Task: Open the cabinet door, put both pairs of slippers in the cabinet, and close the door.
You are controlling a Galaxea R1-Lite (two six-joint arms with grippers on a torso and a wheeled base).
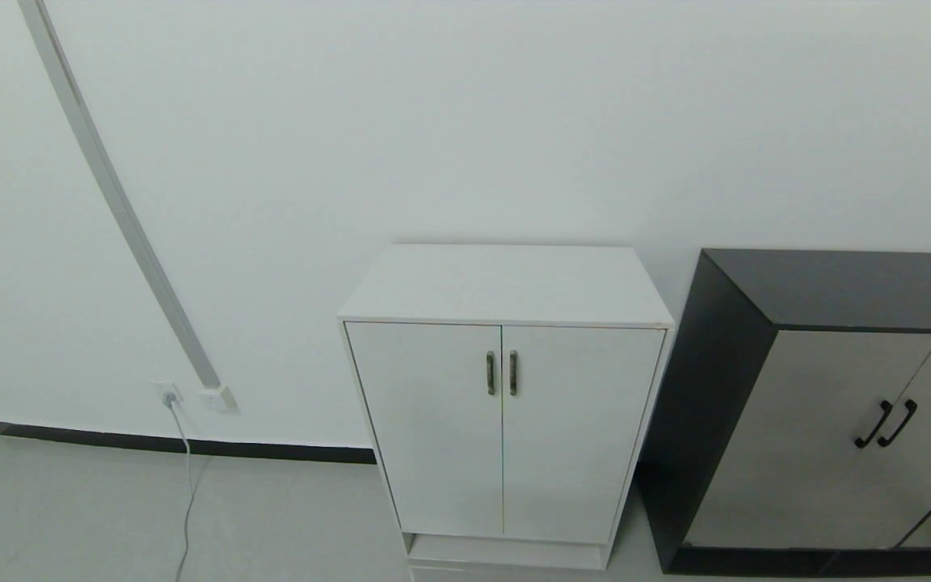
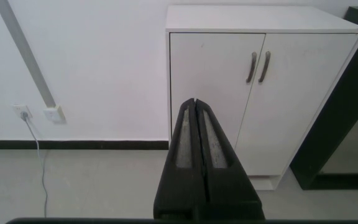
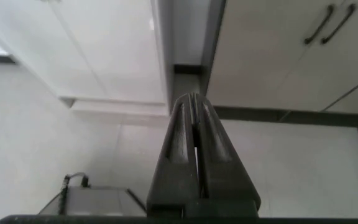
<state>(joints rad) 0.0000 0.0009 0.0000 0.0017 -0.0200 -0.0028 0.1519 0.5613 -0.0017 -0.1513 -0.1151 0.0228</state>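
The white cabinet stands against the wall with both doors shut, the left door and right door meeting at a middle seam. Two slim upright handles sit side by side there. Just to its right is a black cabinet with grey doors and dark curved handles. To the left, a wall socket has a grey cable trailing down to the floor, and a pale strip of trunking slants up the wall. The left gripper has its fingers pressed together on nothing, pointing at the white cabinet from well back. The right gripper, likewise closed and empty, hangs low, aimed at what looks like the narrow gap between the two cabinets.
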